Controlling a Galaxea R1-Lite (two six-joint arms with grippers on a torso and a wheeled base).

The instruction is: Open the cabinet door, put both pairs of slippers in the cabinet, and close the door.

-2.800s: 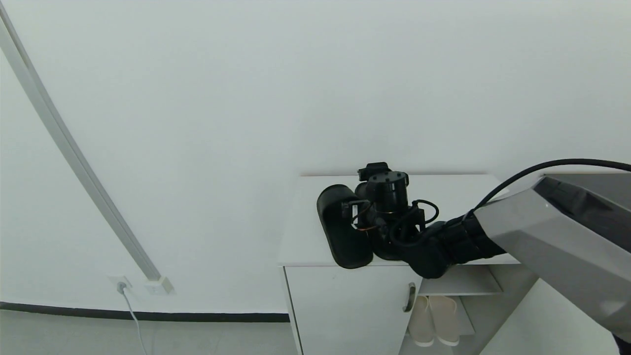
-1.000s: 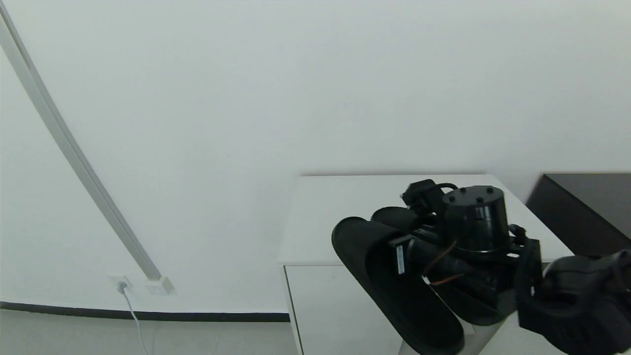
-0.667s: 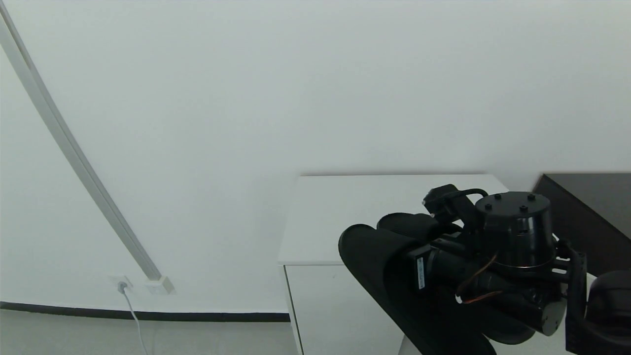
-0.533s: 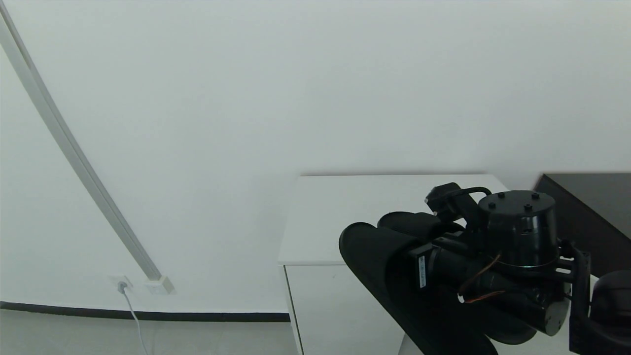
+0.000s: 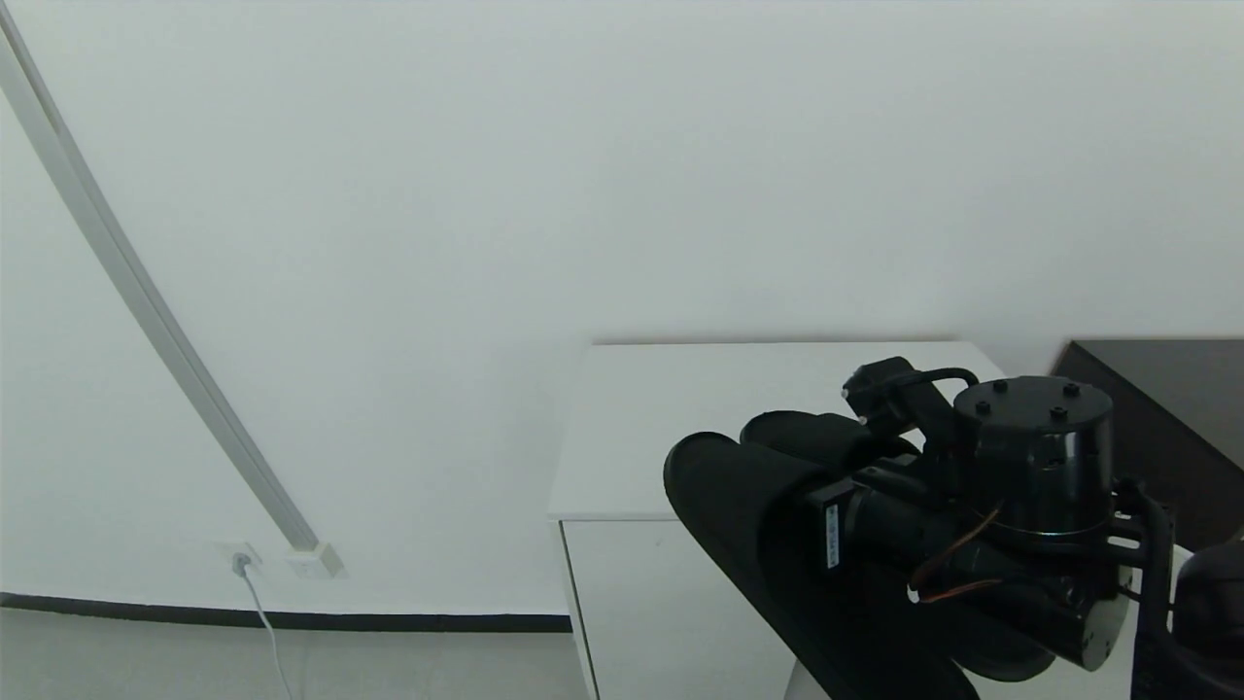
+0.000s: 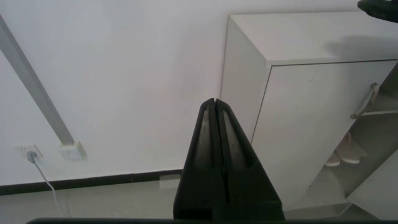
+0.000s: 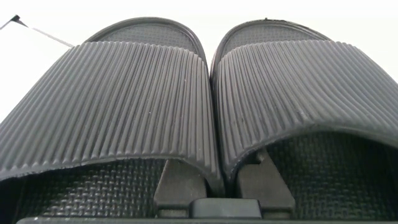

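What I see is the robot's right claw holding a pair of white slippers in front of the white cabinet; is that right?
Not quite: the slippers are black, not white. The right wrist view shows the ribbed black pair close up, gripped by the right claw. The rest stands: the claw holds them in front of the white cabinet.

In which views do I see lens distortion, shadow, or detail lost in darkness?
Head view: the wall trunking bows, likely lens distortion; the black slippers read as a dark mass. Left wrist view: a soft shadow lies on the cabinet top. Right wrist view: the straps' ribs are evenly lit.
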